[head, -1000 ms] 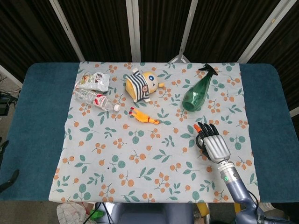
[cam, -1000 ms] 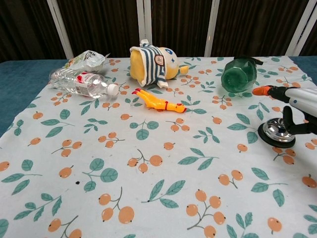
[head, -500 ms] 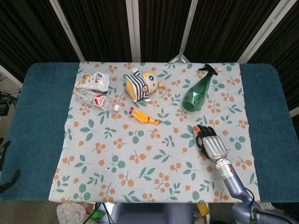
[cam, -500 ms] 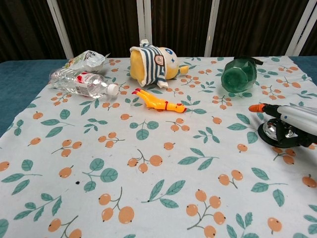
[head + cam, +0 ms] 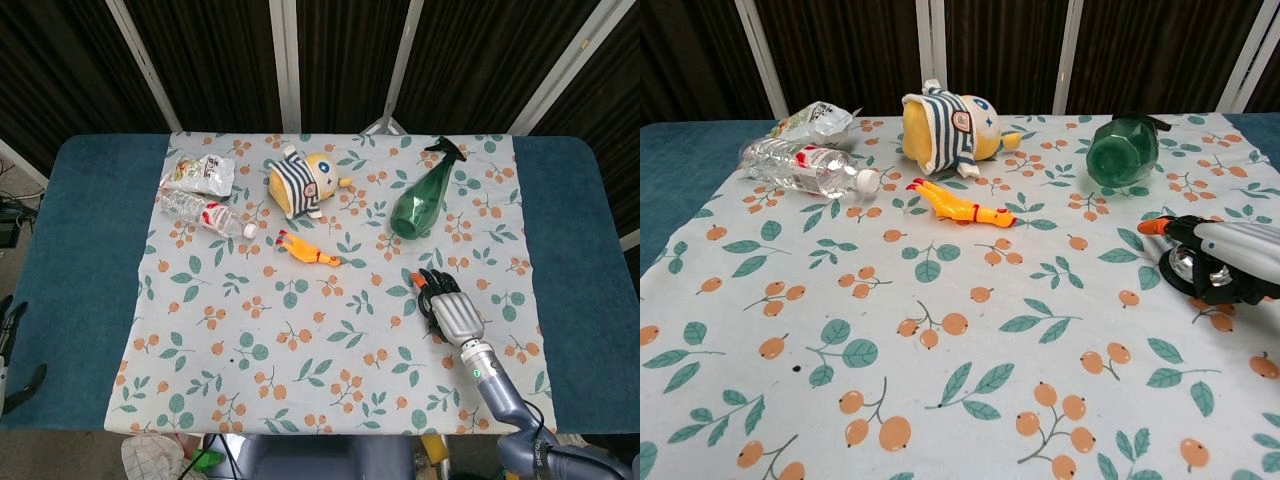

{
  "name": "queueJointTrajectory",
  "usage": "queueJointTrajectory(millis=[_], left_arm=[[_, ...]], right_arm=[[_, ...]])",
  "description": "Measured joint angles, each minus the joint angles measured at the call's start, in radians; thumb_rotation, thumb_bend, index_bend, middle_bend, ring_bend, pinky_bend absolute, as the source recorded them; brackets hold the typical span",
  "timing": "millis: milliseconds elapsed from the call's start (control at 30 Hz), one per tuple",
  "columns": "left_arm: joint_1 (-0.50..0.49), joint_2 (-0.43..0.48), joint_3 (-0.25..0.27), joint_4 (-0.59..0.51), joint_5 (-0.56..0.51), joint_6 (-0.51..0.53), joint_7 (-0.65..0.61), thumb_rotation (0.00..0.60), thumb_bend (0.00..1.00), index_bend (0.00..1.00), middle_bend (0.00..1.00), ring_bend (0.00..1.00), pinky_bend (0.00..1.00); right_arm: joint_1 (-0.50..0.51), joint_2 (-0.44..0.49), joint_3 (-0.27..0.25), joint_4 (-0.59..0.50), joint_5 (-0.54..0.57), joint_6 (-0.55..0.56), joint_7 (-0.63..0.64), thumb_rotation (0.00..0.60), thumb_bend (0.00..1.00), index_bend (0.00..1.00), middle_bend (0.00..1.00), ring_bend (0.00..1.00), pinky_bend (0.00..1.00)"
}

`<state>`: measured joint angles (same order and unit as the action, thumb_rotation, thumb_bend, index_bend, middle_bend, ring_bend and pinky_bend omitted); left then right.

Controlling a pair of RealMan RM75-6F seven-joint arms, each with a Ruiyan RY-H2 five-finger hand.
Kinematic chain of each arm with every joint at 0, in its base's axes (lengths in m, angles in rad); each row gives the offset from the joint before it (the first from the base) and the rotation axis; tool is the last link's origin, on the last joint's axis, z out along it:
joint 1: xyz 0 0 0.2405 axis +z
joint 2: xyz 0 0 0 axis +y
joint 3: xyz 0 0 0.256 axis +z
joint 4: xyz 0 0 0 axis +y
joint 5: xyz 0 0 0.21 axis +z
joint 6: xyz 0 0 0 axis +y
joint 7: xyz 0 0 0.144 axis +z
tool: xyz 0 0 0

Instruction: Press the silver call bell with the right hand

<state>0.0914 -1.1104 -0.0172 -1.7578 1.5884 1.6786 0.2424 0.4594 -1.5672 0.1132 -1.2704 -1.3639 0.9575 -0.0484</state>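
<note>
The silver call bell [image 5: 1183, 264] on its black base sits at the right side of the floral cloth. My right hand [image 5: 1228, 256] lies over it, palm down, with dark fingers curled onto its dome and around its far side. An orange-tipped index finger points left past the bell. In the head view the right hand [image 5: 452, 308] covers the bell almost wholly. Small dark parts, perhaps of my left hand [image 5: 14, 372], show at the far left edge; how the fingers lie is not visible.
A green spray bottle [image 5: 420, 198] lies just behind the bell. A yellow rubber chicken [image 5: 306, 250], a striped plush toy [image 5: 300, 184], a plastic water bottle [image 5: 204, 213] and a snack bag [image 5: 200, 172] lie further left. Blue table [image 5: 80, 250] borders the cloth.
My right hand has come down over the bell, from hovering with fingers hanging beside it to lying low on the dome. The dark parts at the left edge shifted a little.
</note>
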Motion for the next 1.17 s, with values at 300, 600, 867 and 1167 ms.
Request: queueJointTrajectory(millis=[300, 600, 867, 1167], left_arm=[[0.001, 0.008, 0.002, 0.001, 0.005, 0.003, -0.020, 0.600, 0.40, 0.06, 0.00, 0.03, 0.16], [0.006, 0.017, 0.010, 0.002, 0.019, 0.012, -0.043, 0.600, 0.40, 0.06, 0.00, 0.03, 0.16], [0.015, 0.031, 0.013, 0.008, 0.028, 0.031, -0.082, 0.600, 0.40, 0.06, 0.00, 0.03, 0.16], [0.015, 0.033, 0.014, 0.025, 0.050, 0.042, -0.100, 0.600, 0.40, 0.06, 0.00, 0.03, 0.16]], right_arm=[[-0.035, 0.145, 0.033, -0.217, -0.083, 0.193, 0.018, 0.600, 1.00, 0.01, 0.00, 0.00, 0.00], [-0.200, 0.423, -0.016, -0.537, -0.252, 0.478, -0.039, 0.600, 1.00, 0.01, 0.00, 0.00, 0.00], [-0.356, 0.437, -0.117, -0.513, -0.339, 0.643, -0.124, 0.600, 1.00, 0.01, 0.00, 0.00, 0.00], [-0.394, 0.360, -0.132, -0.402, -0.322, 0.656, -0.147, 0.600, 1.00, 0.01, 0.00, 0.00, 0.00]])
